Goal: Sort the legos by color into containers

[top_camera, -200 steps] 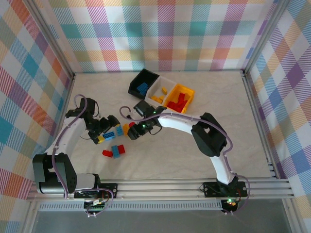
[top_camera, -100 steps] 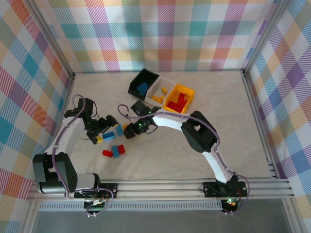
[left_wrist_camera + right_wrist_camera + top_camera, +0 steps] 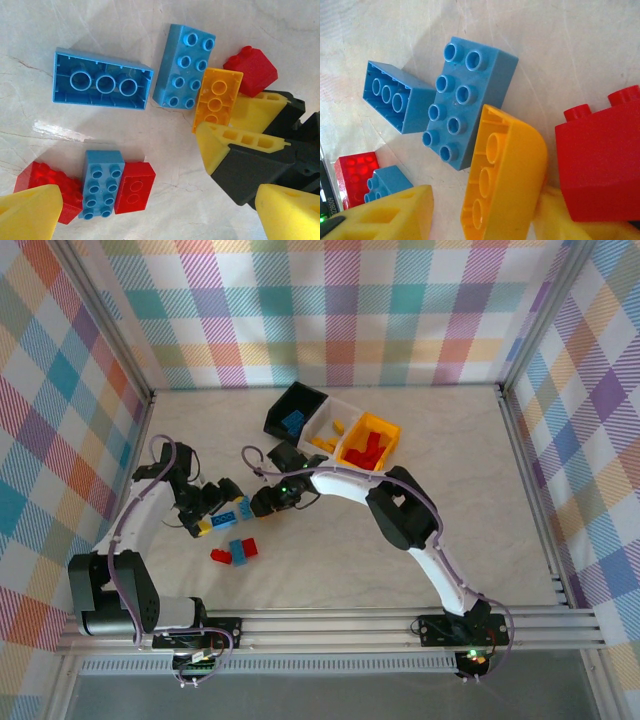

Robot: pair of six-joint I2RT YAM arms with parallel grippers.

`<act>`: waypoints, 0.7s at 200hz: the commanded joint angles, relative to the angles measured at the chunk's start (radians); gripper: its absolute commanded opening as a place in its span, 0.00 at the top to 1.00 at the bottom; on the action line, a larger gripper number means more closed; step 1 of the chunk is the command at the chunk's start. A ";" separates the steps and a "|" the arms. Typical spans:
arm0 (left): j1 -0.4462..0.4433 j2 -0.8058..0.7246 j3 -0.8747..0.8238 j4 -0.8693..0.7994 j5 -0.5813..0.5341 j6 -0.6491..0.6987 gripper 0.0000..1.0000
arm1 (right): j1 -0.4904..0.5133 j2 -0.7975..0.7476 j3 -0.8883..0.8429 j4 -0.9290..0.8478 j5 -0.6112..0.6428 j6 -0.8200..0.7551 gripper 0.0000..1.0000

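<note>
Loose legos lie left of centre on the table. A yellow-orange brick (image 3: 505,180) lies on its side between the fingers of my right gripper (image 3: 485,202). It touches the right finger (image 3: 565,217), and a gap shows at the left finger (image 3: 390,217). A red brick (image 3: 600,165) and two blue bricks (image 3: 465,110) sit beside it. My left gripper (image 3: 160,220) hangs wide open over a red-blue-red cluster (image 3: 102,182), holding nothing. The containers stand behind: the black bin (image 3: 285,402) holds blue, the white bin (image 3: 345,410) yellow, the orange bin (image 3: 392,432) red.
The two grippers (image 3: 262,502) are close together, and the right one's black body (image 3: 255,165) reaches into the left wrist view. An upturned blue brick (image 3: 102,85) lies between them. Aluminium rails (image 3: 530,480) and checked walls bound the table.
My right gripper has moved left onto the brick pile and its jaws have narrowed around the yellow-orange brick. The left arm has hardly moved and stays wide open.
</note>
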 commanded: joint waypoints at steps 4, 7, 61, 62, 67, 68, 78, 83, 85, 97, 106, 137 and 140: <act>0.018 0.007 0.024 -0.035 0.012 0.025 0.01 | -0.003 0.012 0.011 0.008 -0.023 0.002 0.56; 0.018 0.008 0.024 -0.034 0.013 0.023 0.01 | -0.003 0.011 0.009 0.009 -0.020 0.000 0.58; 0.021 0.005 0.018 -0.032 0.010 0.020 0.01 | -0.009 -0.027 -0.021 0.027 -0.009 -0.025 0.71; 0.021 0.005 0.018 -0.032 0.010 0.020 0.01 | -0.010 -0.027 -0.021 0.027 -0.009 -0.025 0.72; 0.020 0.003 0.018 -0.032 0.011 0.020 0.01 | -0.011 -0.032 -0.024 0.028 -0.011 -0.025 0.72; 0.021 0.004 0.019 -0.032 0.010 0.020 0.01 | -0.011 -0.032 -0.025 0.028 -0.010 -0.025 0.72; 0.022 0.002 0.018 -0.033 0.008 0.020 0.01 | -0.014 -0.049 -0.038 0.034 -0.013 -0.020 0.72; 0.023 0.000 0.018 -0.033 0.008 0.020 0.01 | -0.016 -0.062 -0.048 0.038 -0.015 -0.017 0.72; 0.023 -0.001 0.019 -0.033 0.008 0.019 0.01 | -0.016 -0.067 -0.051 0.040 -0.015 -0.016 0.72; 0.023 -0.001 0.019 -0.034 0.007 0.019 0.01 | -0.021 -0.101 -0.077 0.047 -0.024 -0.011 0.72; 0.023 -0.001 0.020 -0.031 0.006 0.019 0.01 | -0.027 -0.130 -0.097 0.053 -0.035 -0.010 0.72; 0.022 0.002 0.021 -0.019 0.007 0.008 0.01 | -0.063 -0.226 -0.187 0.103 -0.073 0.037 0.72; 0.023 0.004 0.022 -0.018 0.007 0.006 0.01 | -0.069 -0.234 -0.198 0.109 -0.077 0.045 0.72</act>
